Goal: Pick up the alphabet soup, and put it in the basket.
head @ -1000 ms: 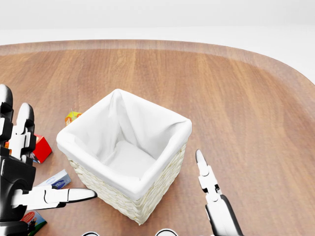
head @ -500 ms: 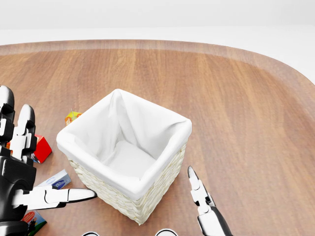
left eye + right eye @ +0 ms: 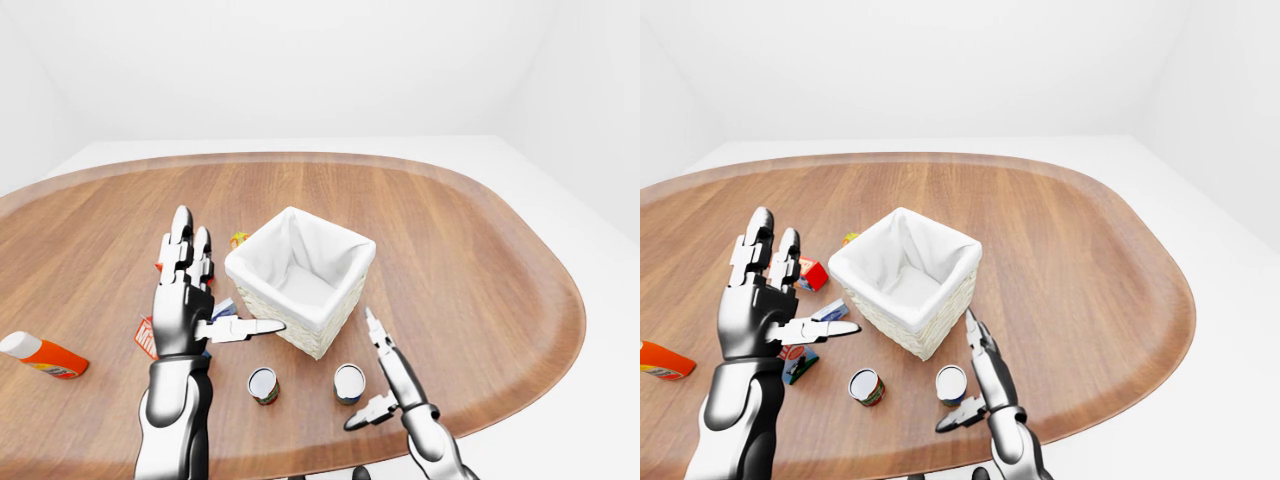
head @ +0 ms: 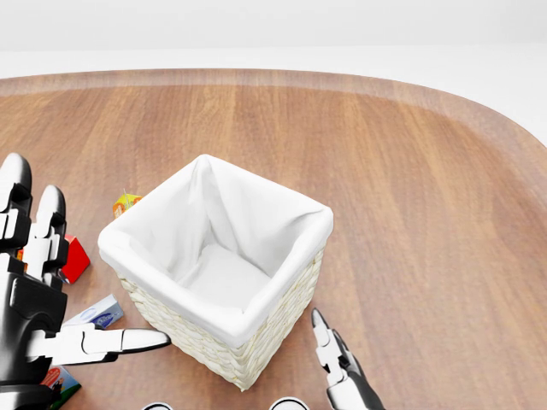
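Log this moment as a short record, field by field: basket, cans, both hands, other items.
basket: white-lined wicker, upright, empty
cans: two upright on the table, one below the basket's left, one below its right; labels unreadable
left hand: open, raised left of the basket
right hand: open, beside the right can, not gripping
other items: orange bottle lying at far left

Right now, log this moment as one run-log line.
phase: reaching | right hand: open, beside can | left hand: open, raised | basket: empty | second can: untouched
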